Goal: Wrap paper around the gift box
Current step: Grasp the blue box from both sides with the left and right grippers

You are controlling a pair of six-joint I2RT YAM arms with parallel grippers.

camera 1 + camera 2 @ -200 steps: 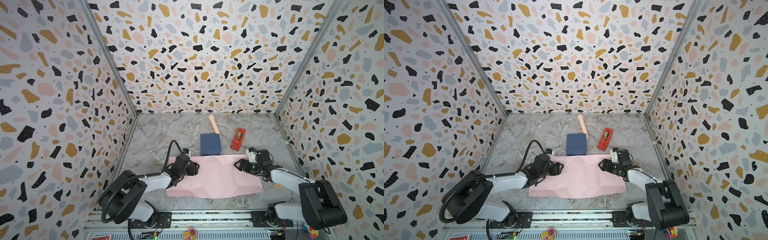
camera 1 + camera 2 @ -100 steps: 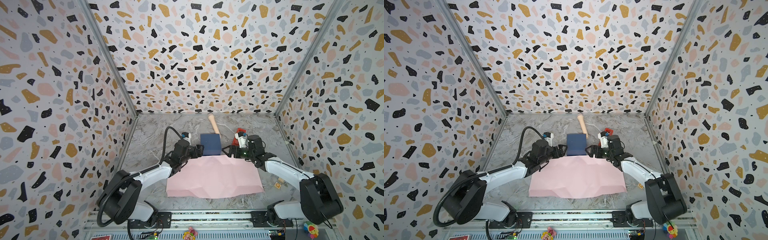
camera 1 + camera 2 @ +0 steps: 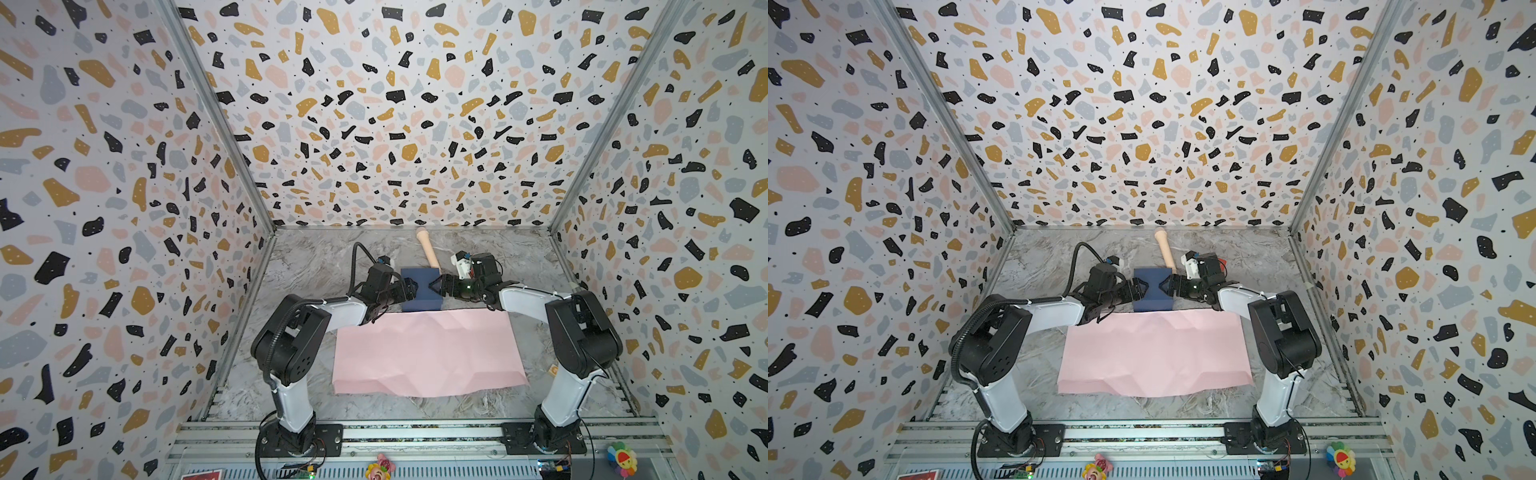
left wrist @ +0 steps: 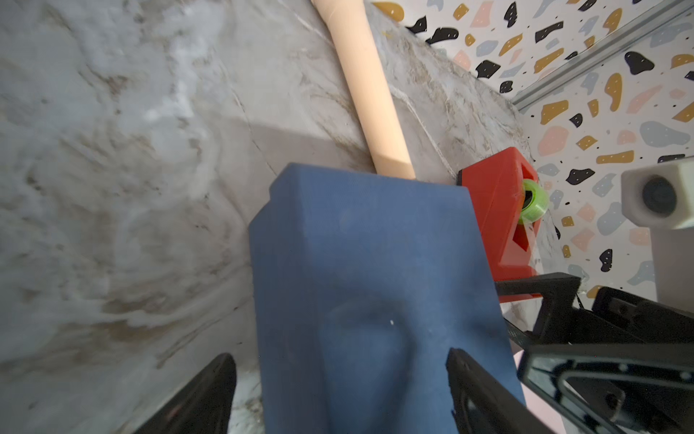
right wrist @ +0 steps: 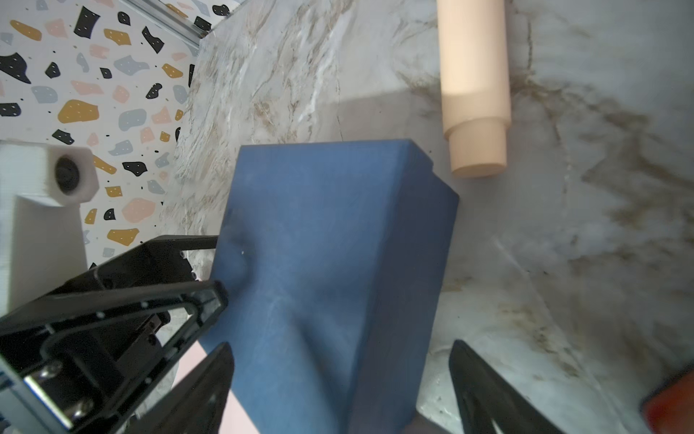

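Both top views: mounted high at the front, looking down and back over the arm bases [image 3: 295, 436] to the rear wall [image 3: 395, 124]; nearly identical, whole marble table [image 3: 316, 266] in frame. Left wrist view: very close, looks across the gift box [image 4: 368, 282] to the toy microphone [image 4: 368, 94] and the right wrist camera [image 4: 657, 195]. Right wrist view: same box and microphone from the opposite side, plus the left wrist camera [image 5: 67, 176].

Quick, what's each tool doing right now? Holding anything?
Left tool: open, the gift box between its jaws, not gripped.
Right tool: open, the gift box between its jaws too.
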